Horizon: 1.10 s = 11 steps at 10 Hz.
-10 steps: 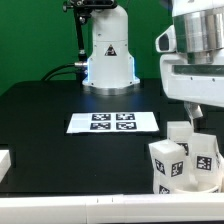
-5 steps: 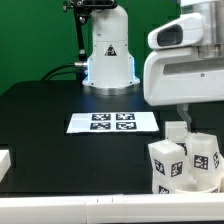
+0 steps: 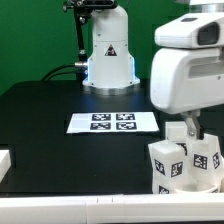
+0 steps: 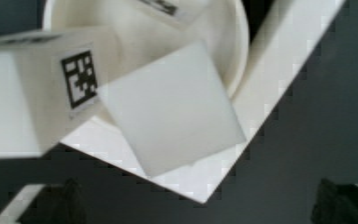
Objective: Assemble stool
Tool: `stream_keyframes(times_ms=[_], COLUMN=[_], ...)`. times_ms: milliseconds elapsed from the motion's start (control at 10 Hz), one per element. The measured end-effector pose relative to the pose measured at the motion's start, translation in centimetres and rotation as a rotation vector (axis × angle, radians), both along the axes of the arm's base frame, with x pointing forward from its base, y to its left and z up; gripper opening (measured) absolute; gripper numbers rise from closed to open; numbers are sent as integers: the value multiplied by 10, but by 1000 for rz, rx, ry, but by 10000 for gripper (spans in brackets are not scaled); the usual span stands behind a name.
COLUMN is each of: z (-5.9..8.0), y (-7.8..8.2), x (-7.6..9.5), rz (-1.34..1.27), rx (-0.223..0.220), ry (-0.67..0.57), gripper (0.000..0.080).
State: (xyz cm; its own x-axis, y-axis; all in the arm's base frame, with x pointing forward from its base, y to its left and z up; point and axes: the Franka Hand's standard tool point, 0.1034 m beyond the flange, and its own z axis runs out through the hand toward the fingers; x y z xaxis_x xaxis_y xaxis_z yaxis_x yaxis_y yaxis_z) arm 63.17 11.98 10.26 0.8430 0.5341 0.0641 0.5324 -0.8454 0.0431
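Note:
The stool parts stand clustered at the exterior view's lower right: chunky white legs with black-and-white tags (image 3: 168,160) (image 3: 205,156), crowded together on the black table. My gripper (image 3: 190,128) hangs just above them, its fingers pointing down at the cluster. In the wrist view a tagged leg (image 4: 48,88) and a plain white leg face (image 4: 176,112) lie against the round seat disc (image 4: 243,45). My gripper (image 4: 190,206) is open, with one dark finger (image 4: 23,206) at each side and nothing held between them.
The marker board (image 3: 112,122) lies flat in the middle of the black table. The robot base (image 3: 108,55) stands behind it. A white block edge (image 3: 4,160) shows at the exterior view's left edge, and a white rim (image 3: 90,210) runs along the front.
The hand has made about a quarter turn above the parts cluster and stayed at about the same height. The legs have shifted slightly; the marker board has not moved.

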Motion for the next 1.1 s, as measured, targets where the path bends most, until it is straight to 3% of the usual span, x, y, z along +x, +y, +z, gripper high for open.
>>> stream_keyframes(times_ms=[300, 800, 900, 1000, 1100], z=[-1, -27, -27, -27, -27], y=[-11, -7, -8, -9, -9], x=[3, 2, 2, 2, 2], rz=[28, -18, -19, -21, -21], rx=[-10, -10, -11, -11, -11], ry=[-28, -31, -31, -31, -30], gripper=[649, 649, 640, 473, 473])
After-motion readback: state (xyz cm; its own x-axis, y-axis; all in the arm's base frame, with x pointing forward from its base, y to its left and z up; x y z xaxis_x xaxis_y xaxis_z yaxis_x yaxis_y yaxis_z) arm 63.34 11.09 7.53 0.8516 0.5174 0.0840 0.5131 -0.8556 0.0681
